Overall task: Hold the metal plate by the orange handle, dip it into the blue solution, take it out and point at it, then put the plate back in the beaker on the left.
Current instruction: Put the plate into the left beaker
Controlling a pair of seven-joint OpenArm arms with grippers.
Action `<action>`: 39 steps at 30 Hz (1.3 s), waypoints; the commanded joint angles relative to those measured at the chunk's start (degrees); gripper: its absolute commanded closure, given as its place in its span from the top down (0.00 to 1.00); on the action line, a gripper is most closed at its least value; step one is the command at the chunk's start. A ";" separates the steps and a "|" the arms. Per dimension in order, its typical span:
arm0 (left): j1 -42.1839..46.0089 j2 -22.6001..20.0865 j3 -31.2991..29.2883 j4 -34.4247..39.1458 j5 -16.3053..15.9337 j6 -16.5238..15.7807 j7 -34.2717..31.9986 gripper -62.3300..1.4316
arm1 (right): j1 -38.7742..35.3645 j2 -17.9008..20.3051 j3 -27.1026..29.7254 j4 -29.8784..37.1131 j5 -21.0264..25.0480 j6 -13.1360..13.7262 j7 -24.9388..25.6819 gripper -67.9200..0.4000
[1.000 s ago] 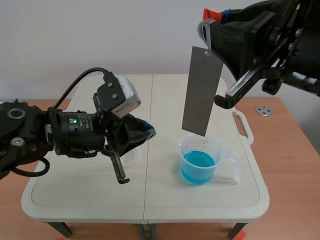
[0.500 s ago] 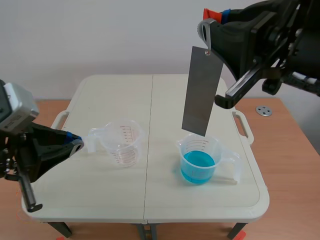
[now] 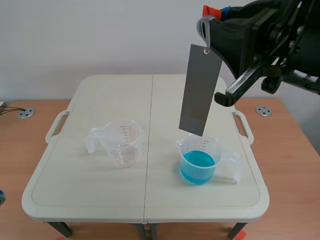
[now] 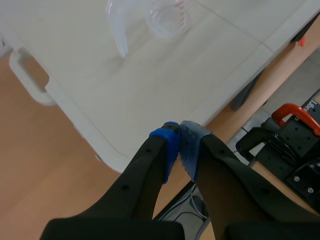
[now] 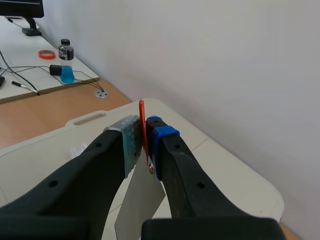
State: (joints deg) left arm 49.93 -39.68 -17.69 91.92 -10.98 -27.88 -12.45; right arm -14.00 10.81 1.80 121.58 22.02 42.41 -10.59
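Right wrist view: right claw (image 5: 144, 137) clamped on thin orange handle (image 5: 142, 117); flat grey metal plate (image 5: 137, 210) hangs below the fingers. Scene view: plate held high, tilted slightly, lower edge just above the rim of the clear plastic beaker of blue solution (image 3: 200, 161), out of the liquid. Empty clear plastic beaker (image 3: 122, 143) stands well to its left on the cream folding worktop (image 3: 85, 192). Left claw (image 4: 179, 145) clenched on nothing, pads touching, just off the worktop's edge.
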 commanded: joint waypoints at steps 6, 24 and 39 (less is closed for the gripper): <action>7.58 0.52 -0.48 -0.02 -3.98 6.51 -1.57 0.06 | 0.94 0.11 0.11 1.09 1.29 0.31 1.53 0.02; 10.47 7.30 -0.33 -9.70 -4.22 10.64 -6.56 0.06 | 8.52 0.09 -4.66 -2.54 1.60 0.31 0.13 0.02; 9.86 7.30 -0.33 -12.41 -3.06 10.67 -8.74 0.06 | 17.07 -4.50 -10.47 -8.33 0.48 0.31 -3.45 0.02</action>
State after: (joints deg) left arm 59.99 -32.40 -18.13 78.85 -13.74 -17.15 -20.45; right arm 1.85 6.74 -8.58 112.92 22.28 42.39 -14.76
